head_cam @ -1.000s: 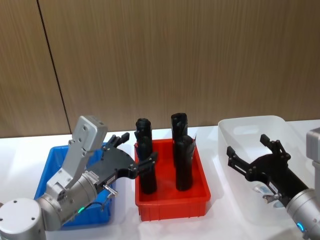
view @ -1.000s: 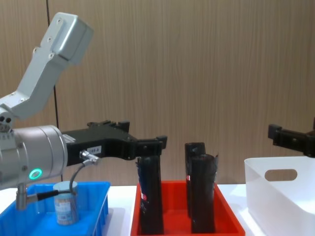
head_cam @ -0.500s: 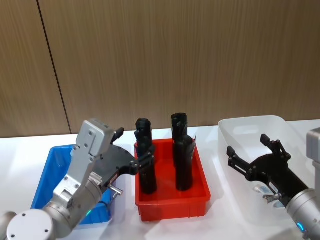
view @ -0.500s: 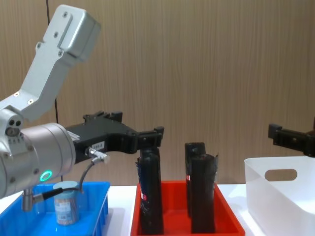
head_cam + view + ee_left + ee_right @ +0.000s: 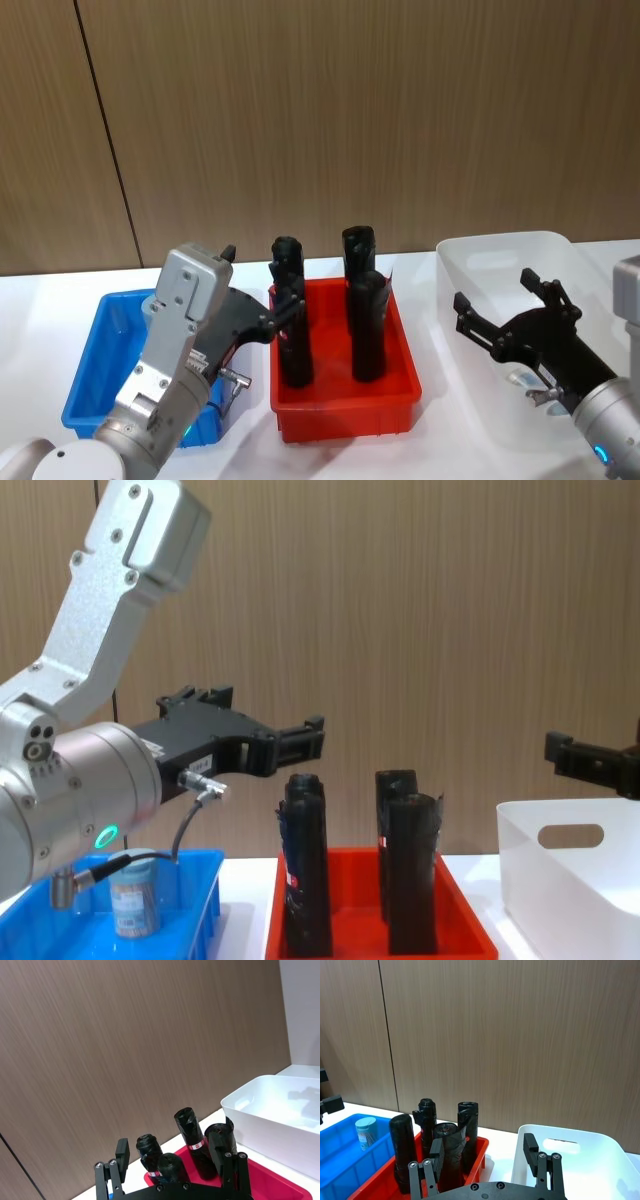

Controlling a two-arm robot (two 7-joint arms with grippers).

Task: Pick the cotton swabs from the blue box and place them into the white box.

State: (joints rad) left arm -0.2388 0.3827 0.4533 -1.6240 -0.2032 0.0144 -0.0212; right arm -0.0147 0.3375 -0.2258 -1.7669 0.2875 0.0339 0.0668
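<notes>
Waiting upright in the blue box [image 5: 196, 882], one cotton swabs tub [image 5: 133, 908] is yet unmoved, while the left gripper [image 5: 295, 738], jaws spread and empty, has risen and tilted upward near the black rolls [image 5: 305, 872], and the right gripper [image 5: 495, 292] hangs unchanged, jaws apart, over the white box [image 5: 482, 245].
</notes>
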